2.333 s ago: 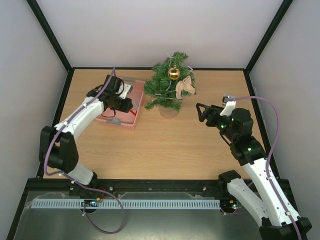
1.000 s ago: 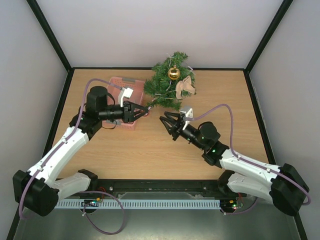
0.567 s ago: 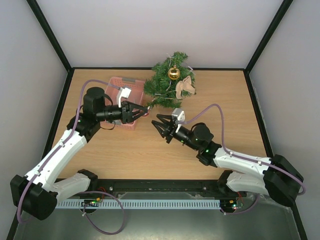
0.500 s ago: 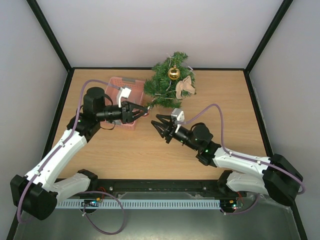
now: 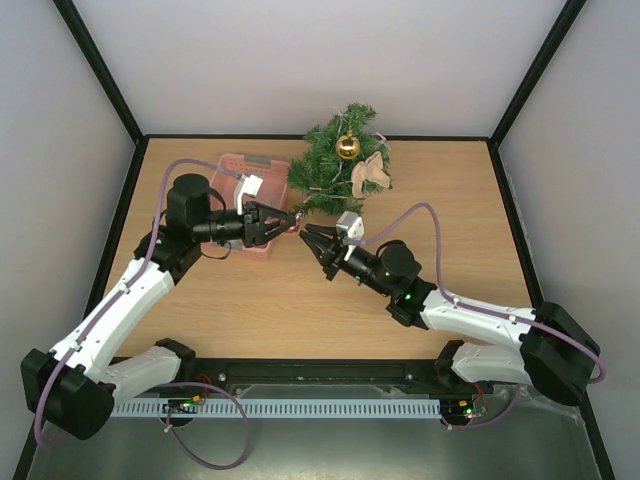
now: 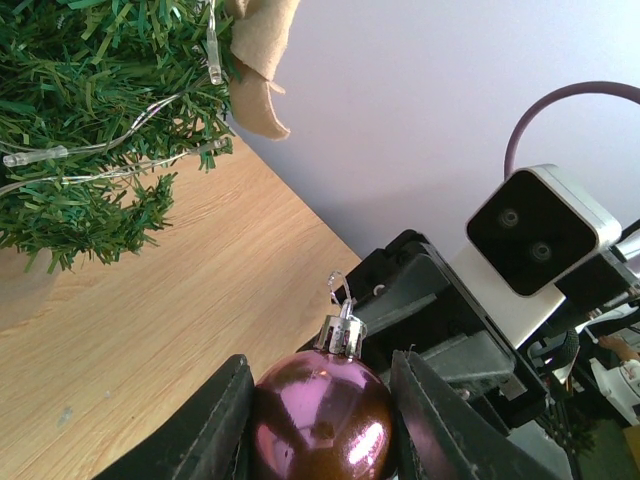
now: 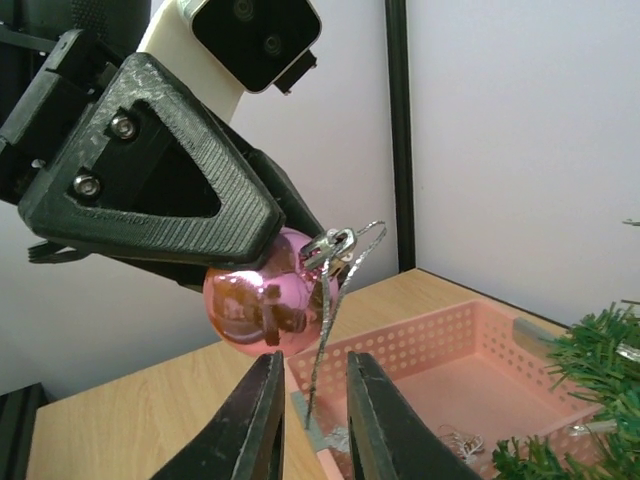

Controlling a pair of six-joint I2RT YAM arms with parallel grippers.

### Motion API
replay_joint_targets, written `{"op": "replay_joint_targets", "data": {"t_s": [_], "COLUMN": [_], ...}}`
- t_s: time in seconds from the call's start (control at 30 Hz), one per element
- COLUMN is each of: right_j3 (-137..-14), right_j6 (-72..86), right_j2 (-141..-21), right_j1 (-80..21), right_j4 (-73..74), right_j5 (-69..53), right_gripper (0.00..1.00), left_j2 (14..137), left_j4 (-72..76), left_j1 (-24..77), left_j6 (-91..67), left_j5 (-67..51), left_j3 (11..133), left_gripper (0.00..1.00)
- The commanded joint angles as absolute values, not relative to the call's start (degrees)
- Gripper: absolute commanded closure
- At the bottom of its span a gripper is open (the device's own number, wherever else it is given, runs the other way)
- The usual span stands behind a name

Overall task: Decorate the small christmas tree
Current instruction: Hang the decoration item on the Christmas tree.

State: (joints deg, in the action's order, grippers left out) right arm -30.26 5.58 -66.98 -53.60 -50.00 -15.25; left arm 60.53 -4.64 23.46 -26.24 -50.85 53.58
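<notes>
Mid-table, the left tool is clamped on a pink bauble. The right tool faces it, its 2 fingers narrowly parted either side of the bauble's silver thread, gripping nothing. Beyond, a pink basket holds silvery strands. The small christmas tree stands at the far edge, just right of the basket, bearing a gold bauble and beige bow

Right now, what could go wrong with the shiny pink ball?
The thin silver hanging loop sits between the right gripper's open fingers; it is skinny, so the pinch might miss or slip. If the left gripper lets go of the shiny pink ball too early, it could drop onto the wooden table and roll away.
</notes>
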Motion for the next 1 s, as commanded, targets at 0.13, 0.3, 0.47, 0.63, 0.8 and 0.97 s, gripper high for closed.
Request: {"op": "replay_joint_targets", "data": {"t_s": [0.13,0.3,0.47,0.63,0.8,0.97], "right_j3": [-31.67,-31.54,-31.19,-30.28,-28.26,-27.86], "right_j6": [0.45,-2.88,-5.91,-7.4,-6.67,-9.45], "right_j2": [-66.21,-64.64,-62.44,-60.53,-58.89,-58.1], "right_j1": [-53.96,-53.94,-53.96,-53.94,-53.92,-53.94], "right_j4": [-49.47,-46.66,-43.43,-41.08,-41.18,-38.11], "right_j5": [-8.96,-6.17,-3.94,-1.09,0.51,0.76], "right_gripper": [0.98,0.98,0.98,0.98,0.98,0.98], "left_j2": [60.78,60.9,61.47,63.15,65.36,67.52], "left_j4": [-3.6,-3.21,-2.87,-0.51,1.5,2.68], "left_j1": [23.73,23.81,23.86,24.21,24.9,26.09], "left_j6": [-26.53,-26.56,-26.02,-26.41,-26.98,-27.11], "left_j5": [-52.21,-52.43,-52.57,-52.35,-52.21,-52.05], "left_j3": [53.2,53.04,52.08,50.75,50.91,50.98], "left_gripper": [0.66,0.66,0.66,0.66,0.66,0.66]}}
